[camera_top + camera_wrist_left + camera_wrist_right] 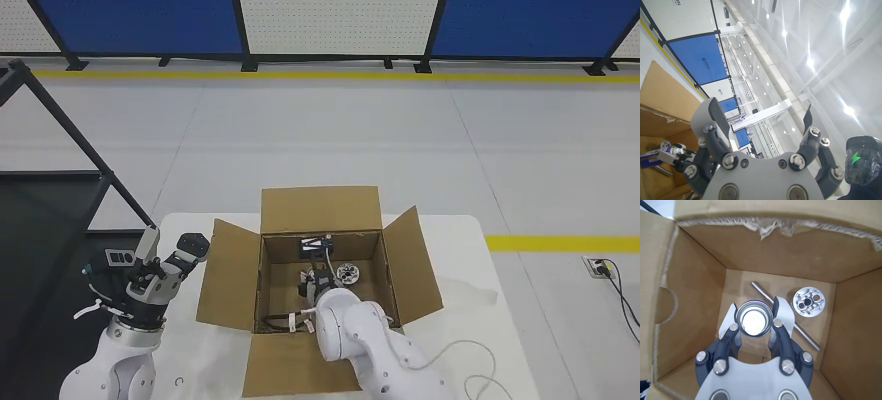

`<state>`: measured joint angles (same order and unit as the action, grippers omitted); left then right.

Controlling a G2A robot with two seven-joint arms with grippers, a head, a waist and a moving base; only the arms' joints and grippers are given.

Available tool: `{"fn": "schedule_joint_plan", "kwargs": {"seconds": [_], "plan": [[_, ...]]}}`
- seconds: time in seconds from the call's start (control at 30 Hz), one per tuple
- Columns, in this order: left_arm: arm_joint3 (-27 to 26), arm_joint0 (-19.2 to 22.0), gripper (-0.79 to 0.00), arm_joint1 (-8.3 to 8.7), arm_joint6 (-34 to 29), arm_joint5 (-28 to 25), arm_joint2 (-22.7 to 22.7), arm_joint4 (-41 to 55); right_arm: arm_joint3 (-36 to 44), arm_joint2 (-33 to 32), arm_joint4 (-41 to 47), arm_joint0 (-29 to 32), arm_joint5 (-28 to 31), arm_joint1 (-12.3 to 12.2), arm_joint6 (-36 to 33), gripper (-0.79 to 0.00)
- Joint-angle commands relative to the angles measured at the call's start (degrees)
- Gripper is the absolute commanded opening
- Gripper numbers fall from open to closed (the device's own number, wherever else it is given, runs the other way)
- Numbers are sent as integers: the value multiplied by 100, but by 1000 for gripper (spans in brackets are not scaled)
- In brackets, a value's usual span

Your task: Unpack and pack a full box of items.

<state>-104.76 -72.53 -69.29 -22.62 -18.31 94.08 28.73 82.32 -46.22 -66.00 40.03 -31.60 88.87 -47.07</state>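
Note:
An open cardboard box [320,206] stands in the middle of the white table [455,240]. My right gripper [754,306] is down inside the box [696,275], shut on an upright spray can [754,319] with a metal rim, a white cap and a blue body. On the box floor beside the can lie a metal rod [806,337] and a round metal disc [808,303] with holes. In the top view the right gripper [316,285] is near the box's centre, left of the disc [347,272]. My left gripper [762,111] points upward, open, with nothing between its fingers; it stands left of the box [170,255].
All four box flaps are folded outward; the left flap [222,275] lies close to my left gripper. A black frame [60,120] stands off the table's left side. White cables [470,375] trail over the table at the front right.

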Motion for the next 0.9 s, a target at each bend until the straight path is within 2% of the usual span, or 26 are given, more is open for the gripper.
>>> {"fn": "schedule_joint_plan", "kwargs": {"seconds": [0.0, 0.17, 0.3, 0.7, 0.87], "plan": [[0, 0, 0, 0, 0, 0, 0, 0, 574, -213, -174, 326, 66, -77, 53, -785], [0, 0, 0, 0, 0, 0, 0, 0, 1608, -582, -321, 1007, 397, -196, 302, -785], [0, 0, 0, 0, 0, 0, 0, 0, 2120, -770, -275, 1374, 536, -225, 641, -785], [0, 0, 0, 0, 0, 0, 0, 0, 2120, -770, -275, 1374, 536, -225, 641, -785], [-16, -12, 0, -1, 25, 17, -6, -8, 2630, -874, -404, 1680, 846, -258, 901, -785]]}}
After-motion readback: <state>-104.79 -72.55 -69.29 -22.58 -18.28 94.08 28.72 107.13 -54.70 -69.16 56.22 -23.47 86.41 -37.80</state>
